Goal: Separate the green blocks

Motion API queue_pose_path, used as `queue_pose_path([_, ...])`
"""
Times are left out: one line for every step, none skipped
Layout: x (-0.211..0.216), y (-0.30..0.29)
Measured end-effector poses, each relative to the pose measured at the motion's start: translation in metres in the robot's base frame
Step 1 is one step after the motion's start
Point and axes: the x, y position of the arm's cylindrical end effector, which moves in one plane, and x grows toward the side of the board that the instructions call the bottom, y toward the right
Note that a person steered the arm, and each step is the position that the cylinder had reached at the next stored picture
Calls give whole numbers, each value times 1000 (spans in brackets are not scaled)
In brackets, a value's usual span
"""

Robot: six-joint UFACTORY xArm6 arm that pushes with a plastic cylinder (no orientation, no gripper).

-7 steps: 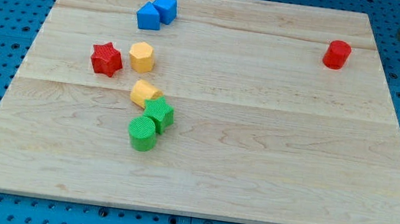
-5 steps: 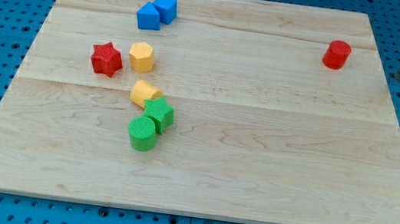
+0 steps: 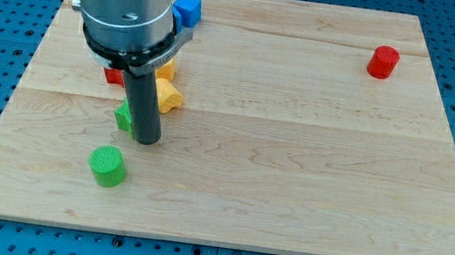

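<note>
A green cylinder [image 3: 107,166] stands alone near the view's bottom left of the wooden board [image 3: 312,156]. A second green block [image 3: 125,118] shows only as a sliver behind the rod, so its shape is unclear. My tip [image 3: 146,141] rests on the board touching that second green block on its right, above and to the right of the green cylinder. The two green blocks are apart.
A yellow block [image 3: 169,98] lies just right of the rod, another yellow block [image 3: 165,70] above it. A red block [image 3: 113,76] is mostly hidden by the arm. A blue block [image 3: 188,8] peeks out near the top. A red cylinder [image 3: 383,62] stands at the top right.
The arm swept in from the view's right edge to the left side. The green cylinder has moved down and left; the other green block has moved left. The two no longer touch.
</note>
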Motion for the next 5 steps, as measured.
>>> queue_pose_path([-2, 7])
queue_pose_path([-26, 14])
queue_pose_path([-38, 5])
queue_pose_path([-52, 9])
queue_pose_path([-69, 2])
